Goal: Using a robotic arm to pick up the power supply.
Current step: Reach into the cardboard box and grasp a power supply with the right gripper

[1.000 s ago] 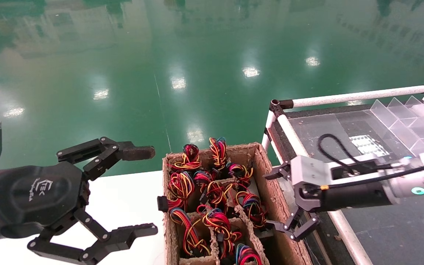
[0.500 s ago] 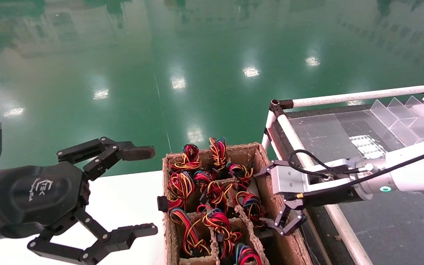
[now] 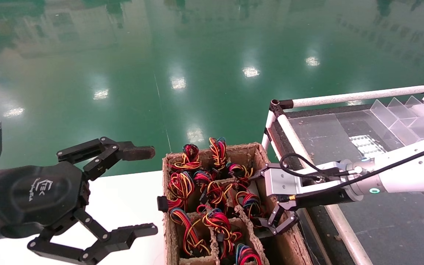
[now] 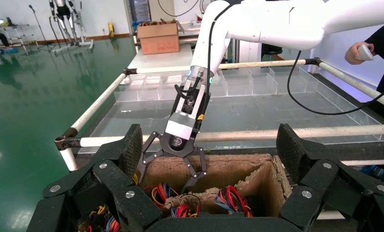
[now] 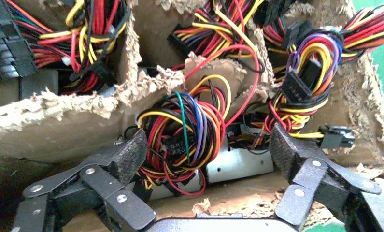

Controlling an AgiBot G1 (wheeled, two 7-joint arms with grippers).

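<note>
You are bringing the right pincer (image 3: 271, 200) down over the right-hand column of the cardboard divider box (image 3: 171, 239), in the lower middle of the head view, and the step in hand looks like the final lowering onto a power supply (image 5: 238, 164). To do it well, I would judge that you should be keeping the two fingers either side of the metal body rather than the wires: in the right wrist view the silver case is lying low in its compartment, in the lower centre of the frame, with its looped wire bundle (image 5: 190, 130) sitting on top of it and just left of centre. Closing on the loop alone would likely let the box swing or slip. The torn cardboard partition (image 5: 74, 106) is standing close to one finger, so a straight descent is probably safer than a slanted one.

The right pincer is spread wide and gripping nothing; its fingertips (image 5: 132, 150) are flanking the wire bundle, near it, and whether one is brushing the wires I cannot tell. The left pincer (image 3: 142, 191) is hanging idle at the lower left of the head view, over the white surface (image 3: 123, 198), also splayed wide and empty.
</note>
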